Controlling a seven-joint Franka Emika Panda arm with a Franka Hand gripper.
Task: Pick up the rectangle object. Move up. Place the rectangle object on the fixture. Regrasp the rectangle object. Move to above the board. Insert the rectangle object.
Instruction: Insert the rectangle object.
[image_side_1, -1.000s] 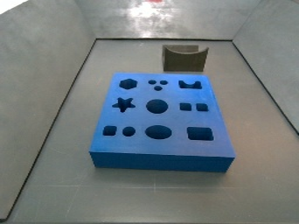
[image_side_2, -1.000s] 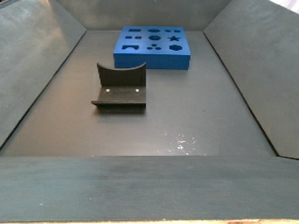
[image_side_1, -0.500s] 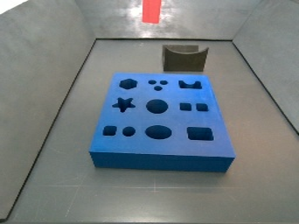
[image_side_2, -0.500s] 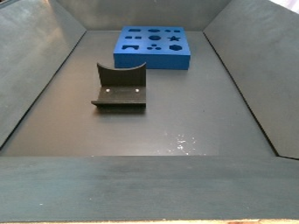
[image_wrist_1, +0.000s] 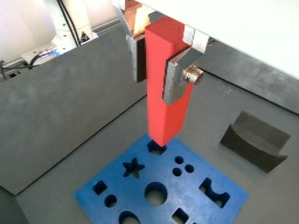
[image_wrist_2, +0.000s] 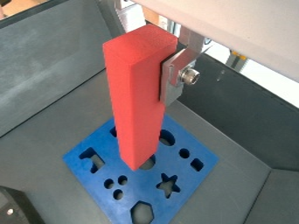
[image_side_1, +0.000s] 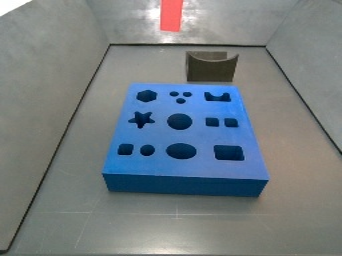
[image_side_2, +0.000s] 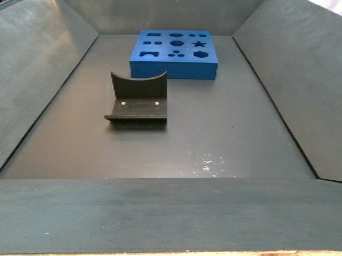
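My gripper (image_wrist_1: 156, 74) is shut on the rectangle object (image_wrist_1: 165, 83), a long red-orange bar hanging upright between the silver fingers (image_wrist_1: 177, 80). In both wrist views it hangs high above the blue board (image_wrist_1: 163, 188), and its lower end shows over the holes (image_wrist_2: 138, 131). In a side view only the bar's lower end (image_side_1: 173, 14) shows at the top edge, above the far end of the bin; the gripper itself is out of that frame. The board (image_side_1: 183, 135) lies flat on the floor. The dark fixture (image_side_1: 210, 66) stands behind it, empty, and also shows in another side view (image_side_2: 138, 100).
Grey bin walls (image_side_1: 67, 110) slope up on all sides. The board (image_side_2: 175, 53) sits at the far end in a side view, with the fixture between it and the near wall. A wrist view shows the fixture (image_wrist_1: 257, 140) beside the board.
The red bar's end has moved a little in a side view at the top edge; a second ago it already showed there. Board and fixture have not moved.
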